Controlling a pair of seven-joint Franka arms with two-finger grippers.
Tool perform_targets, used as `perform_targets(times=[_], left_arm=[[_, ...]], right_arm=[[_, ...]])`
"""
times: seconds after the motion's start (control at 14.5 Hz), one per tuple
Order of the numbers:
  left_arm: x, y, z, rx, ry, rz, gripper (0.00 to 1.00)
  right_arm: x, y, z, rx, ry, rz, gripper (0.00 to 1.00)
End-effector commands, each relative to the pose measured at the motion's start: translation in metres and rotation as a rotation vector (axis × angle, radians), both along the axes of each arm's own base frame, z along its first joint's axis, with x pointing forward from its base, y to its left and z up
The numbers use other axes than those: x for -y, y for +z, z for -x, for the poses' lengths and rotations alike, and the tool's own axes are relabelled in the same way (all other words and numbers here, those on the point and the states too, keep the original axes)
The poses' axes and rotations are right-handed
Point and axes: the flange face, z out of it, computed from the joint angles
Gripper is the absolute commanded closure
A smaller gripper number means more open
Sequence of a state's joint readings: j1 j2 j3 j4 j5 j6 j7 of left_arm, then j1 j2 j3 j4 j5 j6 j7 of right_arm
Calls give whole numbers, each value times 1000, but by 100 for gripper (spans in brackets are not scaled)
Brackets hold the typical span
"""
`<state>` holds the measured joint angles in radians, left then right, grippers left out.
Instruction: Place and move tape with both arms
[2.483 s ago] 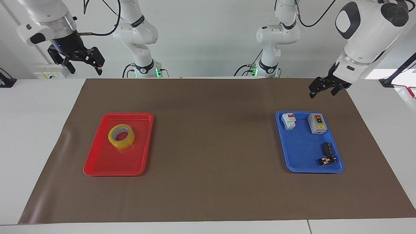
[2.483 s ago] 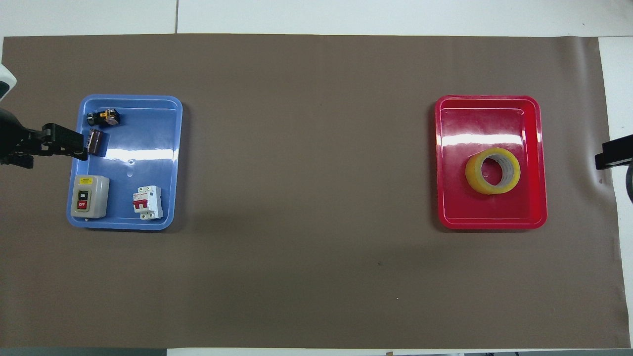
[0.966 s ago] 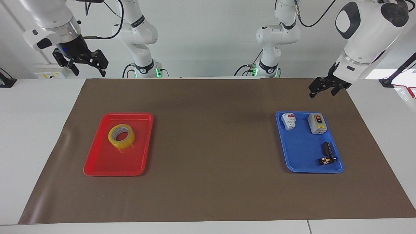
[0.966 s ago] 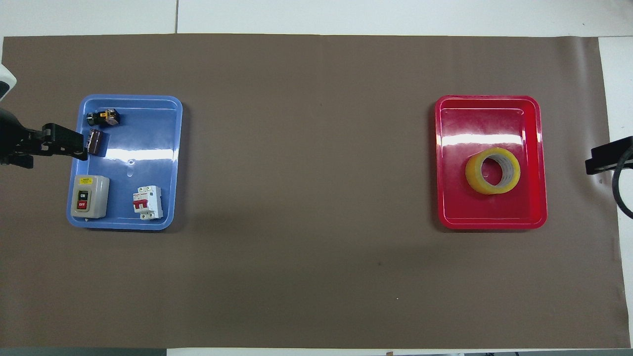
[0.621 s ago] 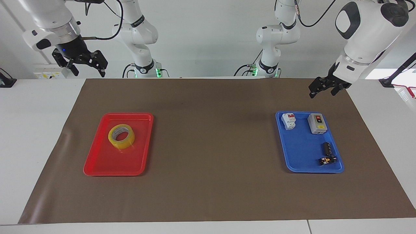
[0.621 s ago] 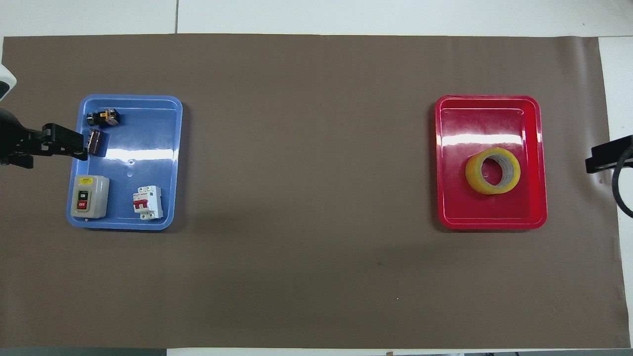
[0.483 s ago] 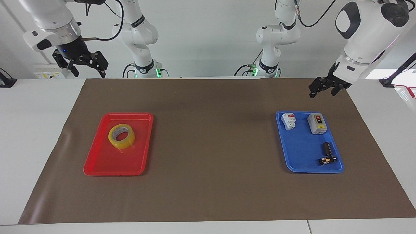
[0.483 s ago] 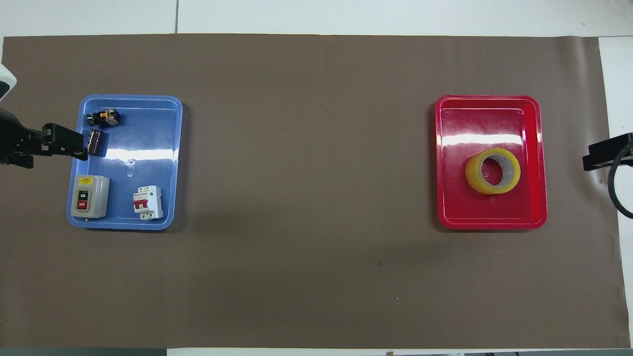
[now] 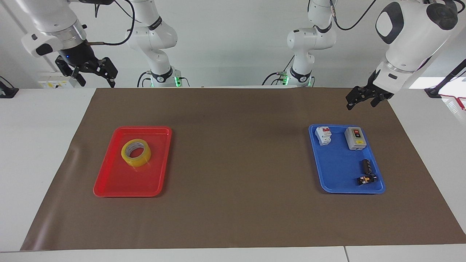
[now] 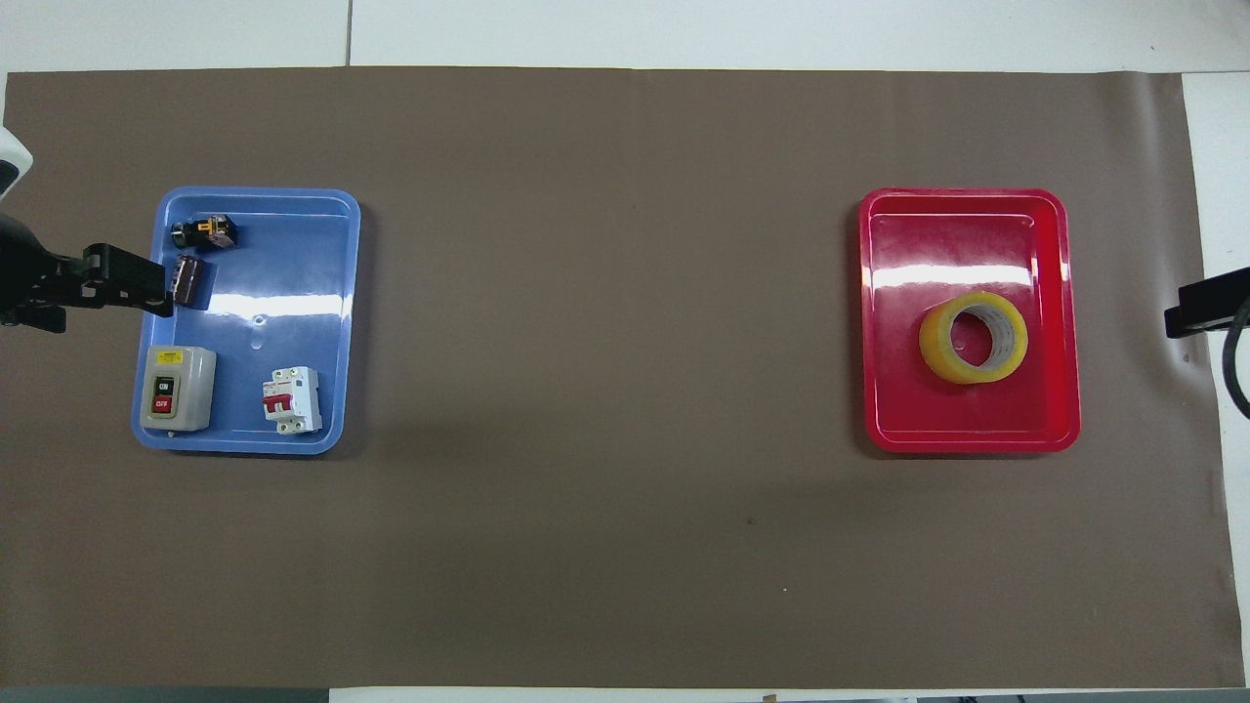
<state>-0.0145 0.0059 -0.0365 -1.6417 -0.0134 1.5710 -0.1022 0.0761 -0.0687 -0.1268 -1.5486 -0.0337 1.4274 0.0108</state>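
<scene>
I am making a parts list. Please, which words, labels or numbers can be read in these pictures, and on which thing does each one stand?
"ON": black button of the grey switch box in the blue tray.
"OFF": red button of the same box.
Yellow label on that box: too small to read.
White circuit breaker: markings too small to read.

Illumination: bright, even, diffuse, from above. Both views sharp across the frame; no motion blur.

Shadows: soft and faint. A narrow dark fringe edges the red tray [image 10: 872, 322] and the blue tray [image 10: 350, 322] on the brown mat [image 10: 605, 391]; broad dim patches lie on the mat near the robots in the facing view.

Glare: white horizontal streaks across both tray floors in the overhead view; a pale sheen along the mat's creased edge [image 9: 71, 160] at the right arm's end; a bright reflection on the white worktop [image 9: 449, 105] at the left arm's end.

Distortion: straight edges stay straight; none evident.
</scene>
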Motion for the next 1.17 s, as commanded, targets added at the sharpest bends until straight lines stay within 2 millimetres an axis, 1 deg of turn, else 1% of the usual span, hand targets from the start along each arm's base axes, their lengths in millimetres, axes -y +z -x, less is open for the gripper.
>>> perform_targets(times=[0.0, 0.48, 0.69, 0.76, 0.97, 1.1], left_arm=[[-3, 3, 5, 9, 1, 0, 0], [-4, 3, 5, 9, 3, 0, 0], [-3, 3, 5, 9, 1, 0, 0], [-3, 3, 5, 9, 1, 0, 0], [-3, 3, 5, 9, 1, 0, 0], [-4, 3, 5, 9, 3, 0, 0]], right_arm=[[-1, -1, 6, 13, -5, -7, 0], [-1, -2, 6, 11, 29, -9, 0], [-8, -3, 6, 12, 31, -30, 0], [-11, -5, 6, 9, 35, -31, 0], [-11, -12, 6, 30, 44, -32, 0], [-11, -12, 6, 30, 43, -31, 0]])
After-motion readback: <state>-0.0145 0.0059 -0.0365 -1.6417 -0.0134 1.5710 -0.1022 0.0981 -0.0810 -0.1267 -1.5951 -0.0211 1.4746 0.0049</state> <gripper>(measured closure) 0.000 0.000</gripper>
